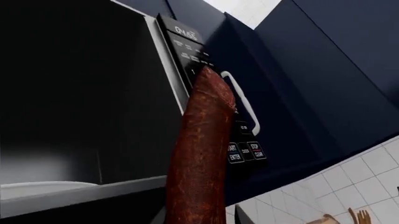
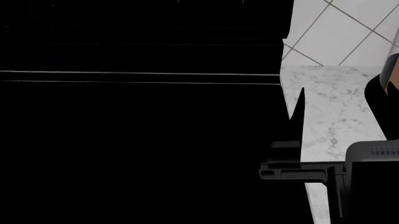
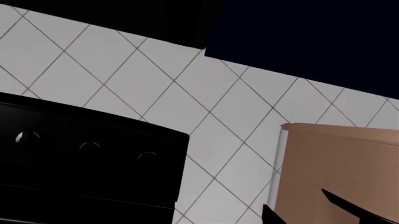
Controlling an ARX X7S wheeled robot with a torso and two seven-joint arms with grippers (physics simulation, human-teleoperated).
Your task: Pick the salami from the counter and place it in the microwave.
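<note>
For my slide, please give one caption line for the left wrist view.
Salami held up before the open microwave, beside its control panel.

White marble counter (image 2: 333,116), grey-veined, against diamond-tiled wall (image 2: 337,32); dark appliance (image 2: 373,177) on it.

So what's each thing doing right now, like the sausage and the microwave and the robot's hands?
salami: off the counter, held up in front of the microwave's button panel, not inside yet.
microwave: door open, dark inside.
counter: marble with a dark appliance on it.
left gripper: dark fingertips show on either side of the salami; the salami rises from where it sits.
right gripper: dark fingertips apart, nothing between them.
</note>
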